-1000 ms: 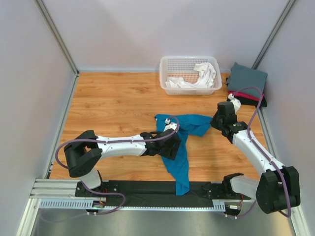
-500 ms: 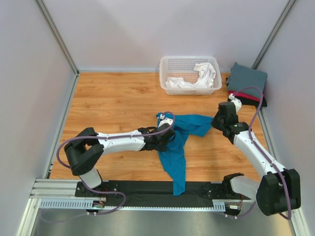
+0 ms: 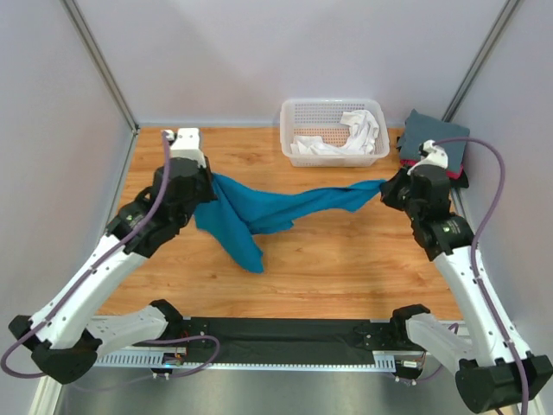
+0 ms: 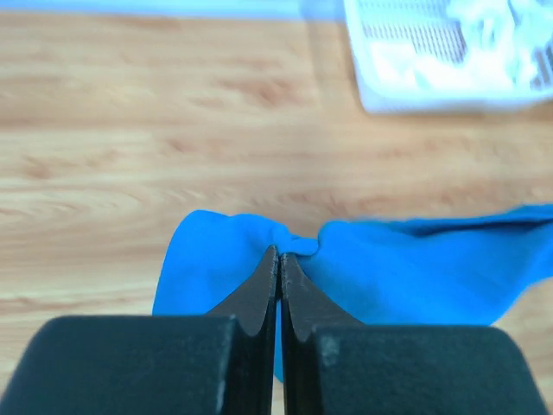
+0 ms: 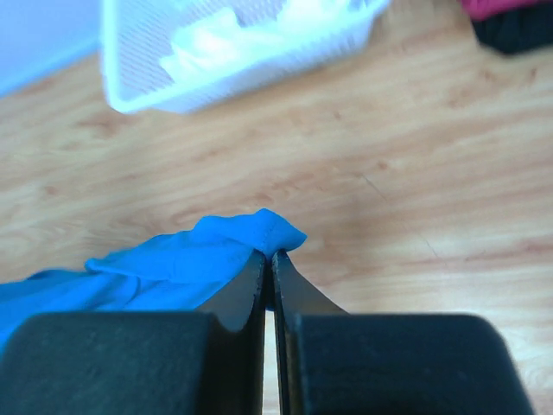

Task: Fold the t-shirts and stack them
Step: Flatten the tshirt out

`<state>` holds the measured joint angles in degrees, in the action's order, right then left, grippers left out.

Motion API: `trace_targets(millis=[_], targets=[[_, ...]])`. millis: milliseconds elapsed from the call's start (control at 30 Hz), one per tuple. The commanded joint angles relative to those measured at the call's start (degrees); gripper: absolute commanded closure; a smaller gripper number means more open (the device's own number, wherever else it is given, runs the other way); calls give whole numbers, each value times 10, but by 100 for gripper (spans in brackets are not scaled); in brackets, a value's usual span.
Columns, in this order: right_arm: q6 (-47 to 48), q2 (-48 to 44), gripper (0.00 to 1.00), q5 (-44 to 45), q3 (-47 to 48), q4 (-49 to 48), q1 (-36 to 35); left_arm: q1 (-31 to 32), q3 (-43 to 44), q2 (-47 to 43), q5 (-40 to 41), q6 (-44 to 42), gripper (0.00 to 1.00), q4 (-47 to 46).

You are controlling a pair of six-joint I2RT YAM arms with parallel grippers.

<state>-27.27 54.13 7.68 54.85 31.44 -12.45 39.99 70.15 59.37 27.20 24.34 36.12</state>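
Observation:
The teal-blue t-shirt [image 3: 276, 207] hangs stretched above the wooden table between both arms, its lower part drooping to the table [image 3: 246, 255]. My left gripper [image 3: 207, 183] is shut on its left end; in the left wrist view the cloth [image 4: 389, 268] bunches at the gripper [image 4: 281, 252]. My right gripper [image 3: 384, 188] is shut on its right end, where blue cloth [image 5: 173, 264] pokes past the gripper [image 5: 270, 256]. White t-shirts [image 3: 333, 143] lie in the basket. Folded slate-grey [image 3: 432, 130], red-pink [image 3: 432, 167] and black shirts are stacked at the back right.
The white lattice basket [image 3: 298, 111] stands at the back middle of the table, also seen in the left wrist view [image 4: 415, 91] and the right wrist view [image 5: 121, 78]. Metal frame posts and grey walls close in both sides.
My left gripper shut on the teal shirt and swung up to the back left, carrying it. The right gripper rose, so the shirt now stretches between them.

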Motion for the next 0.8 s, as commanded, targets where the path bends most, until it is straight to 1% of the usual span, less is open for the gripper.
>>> trace_targets(millis=[0,67,133,200,233,267,300,400,433,467,500,533,567,600,633,667,700,733,767], targets=[[45,-33,99,-11,86,24,2,-20,75,-8,86,-85,100,71],[42,-33,99,13,133,57,2,-25,110,-5,114,-111,100,87],[39,-39,100,21,148,68,2,-26,120,0,142,-123,100,98],[35,-43,99,18,145,74,2,-30,121,2,153,-125,100,120],[34,-46,100,21,141,77,2,-29,107,0,150,-120,100,126],[30,-46,99,29,128,89,2,-29,98,-5,143,-103,100,137],[27,-45,100,36,121,97,2,-30,85,-8,118,-90,100,143],[16,-36,100,66,84,134,2,-30,9,-32,68,-32,100,155],[14,-30,100,77,73,139,2,-29,-41,-39,38,-17,100,156],[10,-28,100,84,62,154,3,-29,-66,-47,23,15,100,162],[2,-27,100,87,34,159,2,-28,-90,-64,-29,31,100,163],[-2,-28,100,77,21,164,2,-19,-134,-74,-76,40,100,156],[-11,-31,99,67,4,176,3,-9,-157,-86,-125,46,100,120],[-23,-34,100,33,-15,179,2,3,-176,-104,-173,65,100,111],[-32,-42,100,15,-60,179,2,27,-206,-109,-186,87,100,103],[-40,-46,100,-6,-82,176,2,39,-220,-109,-204,120,100,84],[-48,-47,99,-14,-100,174,1,51,-230,-105,-209,139,97,79],[-60,-49,100,-21,-132,173,2,70,-248,-100,-214,155,89,73],[-64,-50,99,-28,-143,166,3,79,-256,-94,-217,180,55,65]])
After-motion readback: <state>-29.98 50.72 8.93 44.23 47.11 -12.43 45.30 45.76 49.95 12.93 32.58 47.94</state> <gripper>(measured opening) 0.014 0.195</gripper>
